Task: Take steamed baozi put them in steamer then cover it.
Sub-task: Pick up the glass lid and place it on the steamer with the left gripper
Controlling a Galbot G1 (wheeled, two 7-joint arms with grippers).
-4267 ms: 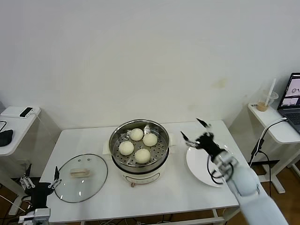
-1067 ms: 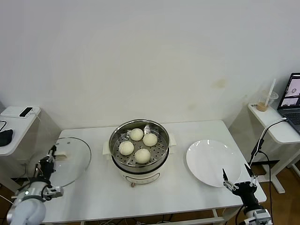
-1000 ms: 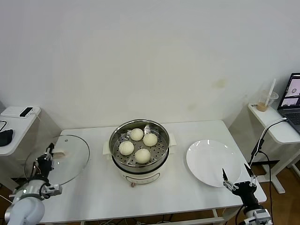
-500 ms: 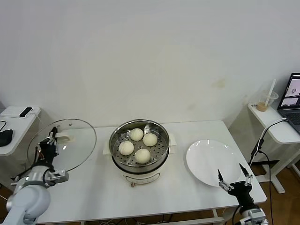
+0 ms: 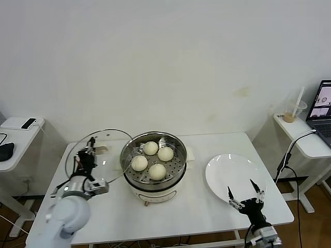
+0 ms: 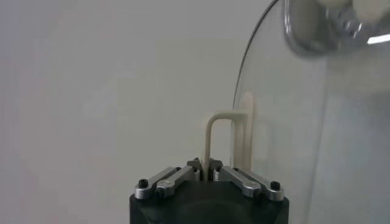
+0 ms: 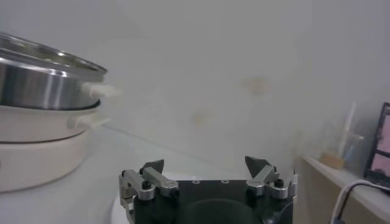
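My left end effector (image 5: 89,155) was clamped on the cover's (image 5: 106,150) handle, left of the steamer (image 5: 154,157); my right end effector (image 5: 245,198) hung spread apart near the plate (image 5: 227,173).

Bright, even light; soft shadows; wrist views hazy, backgrounds blurred.

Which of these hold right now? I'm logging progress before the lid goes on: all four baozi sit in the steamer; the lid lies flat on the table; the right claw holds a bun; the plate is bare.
1. All four baozi sit in the steamer: true.
2. The lid lies flat on the table: false; the left claw holds it by its handle, tilted, beside the steamer.
3. The right claw holds a bun: false; it is open and holds nothing.
4. The plate is bare: true.
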